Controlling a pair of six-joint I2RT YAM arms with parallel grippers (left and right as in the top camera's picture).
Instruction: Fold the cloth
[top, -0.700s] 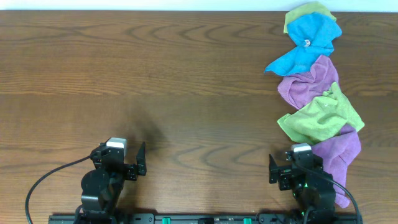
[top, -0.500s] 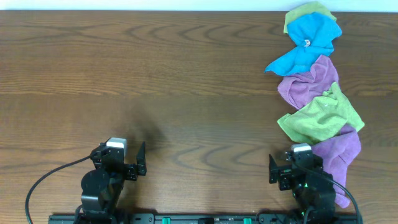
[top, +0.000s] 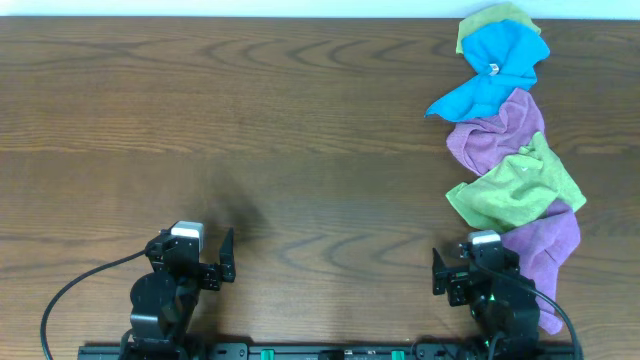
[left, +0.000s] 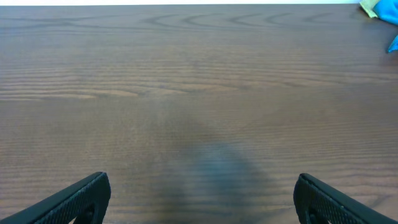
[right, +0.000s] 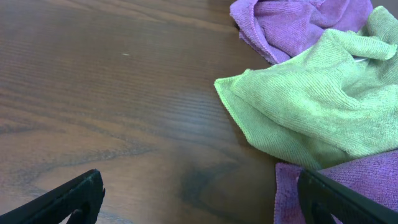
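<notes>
The right pincer (right: 199, 182) stands spread wide and empty near the front right corner of the bench (top: 300, 120). Just beside it, along the right edge, lies the cloth (top: 548, 245), crumpled, its far end under a lime-green cloth (top: 515, 185). The left pincer (left: 202, 183), likewise spread and empty, sits near the front left corner.

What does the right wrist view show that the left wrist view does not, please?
Only the right wrist view shows the vivid purple cloth, a lime-green cloth overlapping it, and a mauve cloth behind. Only the left wrist view shows slivers of a blue cloth and another green cloth at its top right edge. Both show the wooden table.
</notes>
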